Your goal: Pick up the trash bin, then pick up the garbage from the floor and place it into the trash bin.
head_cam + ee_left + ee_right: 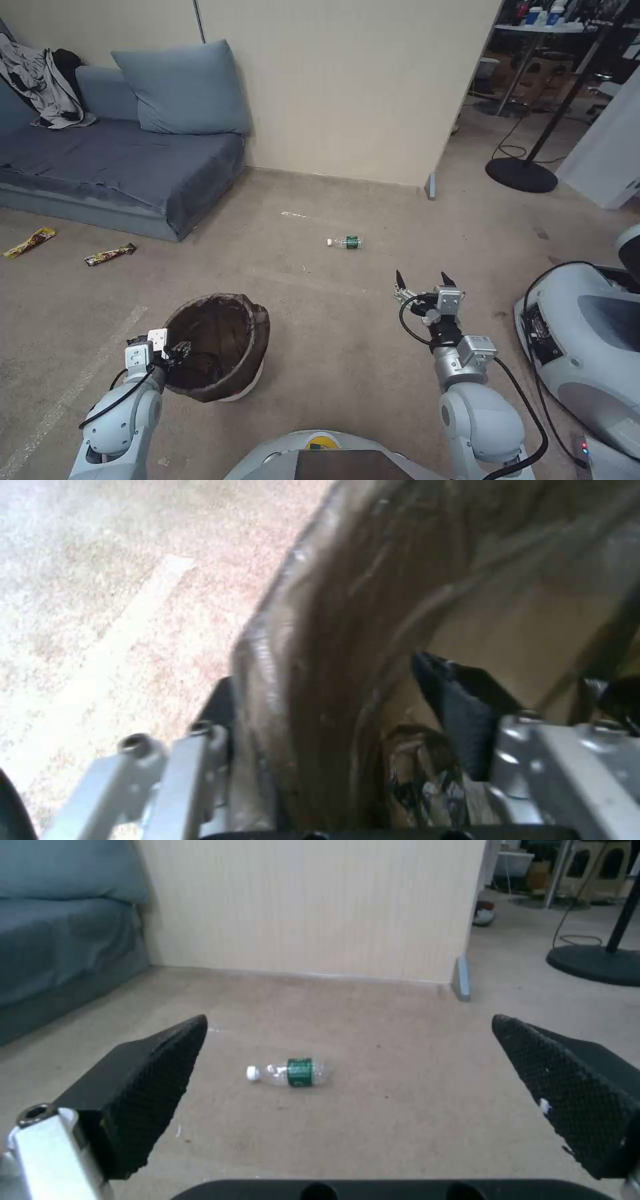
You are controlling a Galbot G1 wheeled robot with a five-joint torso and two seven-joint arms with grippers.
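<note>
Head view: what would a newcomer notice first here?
The trash bin, tilted and with the left gripper closing on its bag-lined rim, low on the left. Ahead lies the bottle on the carpet, with the open right gripper pointing toward it. Two snack wrappers lie beside the sofa.

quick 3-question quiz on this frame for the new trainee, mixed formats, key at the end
1. True or false: the right gripper is shut on the bottle.
2. Where is the left gripper? A) closing on the rim of the trash bin, one finger inside, one outside; B) hovering over the sofa; C) resting flat on the carpet.
3. How many snack wrappers lie on the floor near the sofa's front edge?

Key
1. False: it is open, and the bottle lies on the carpet ahead of it.
2. A
3. Two
</note>
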